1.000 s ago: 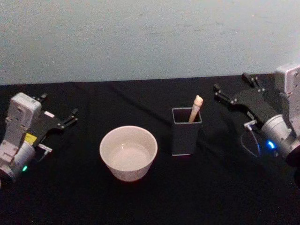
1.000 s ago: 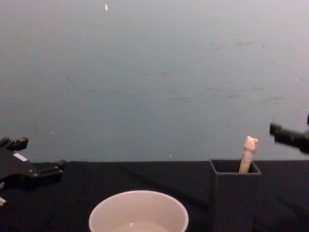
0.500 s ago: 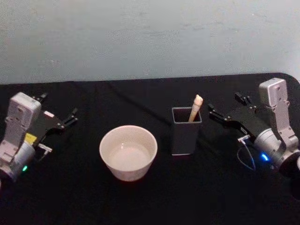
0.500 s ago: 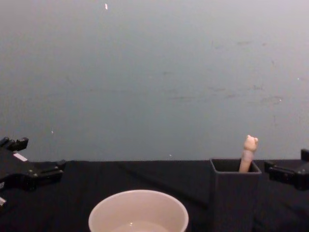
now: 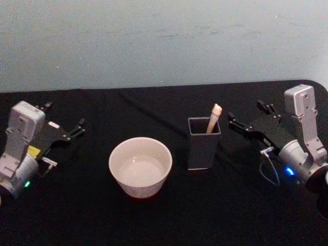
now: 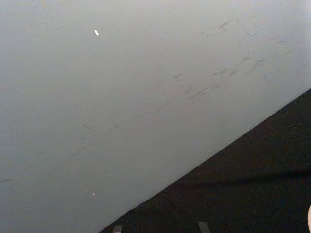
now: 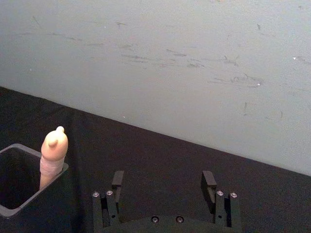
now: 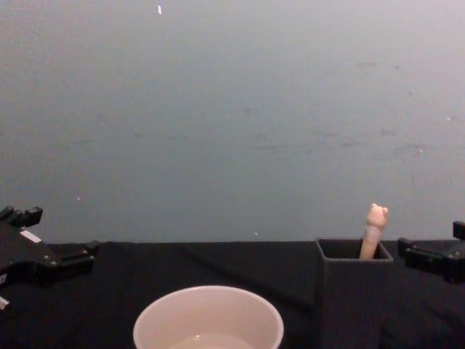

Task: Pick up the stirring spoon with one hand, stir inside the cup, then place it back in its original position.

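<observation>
The stirring spoon [image 5: 214, 116] stands in the dark grey square holder [image 5: 203, 146], only its cream bear-topped handle [image 8: 375, 229] showing above the rim; the handle [image 7: 52, 154] leans on the holder's wall [image 7: 29, 204]. The wide off-white cup [image 5: 140, 166] sits left of the holder, its rim [image 8: 208, 316] low in the chest view. My right gripper [image 5: 247, 118] hovers open just right of the holder, its fingertips [image 7: 209, 180] apart with nothing between them. My left gripper [image 5: 65, 126] rests open at the far left [image 8: 51, 240].
A black cloth covers the table [image 5: 164, 215] and ends at a pale grey wall [image 5: 164, 41] behind. Open cloth lies between the cup and my left arm and in front of both vessels.
The right arm came down and in toward the holder over the last second, then settled; it has barely shifted in the last half second. Left arm, cup and spoon stayed still.
</observation>
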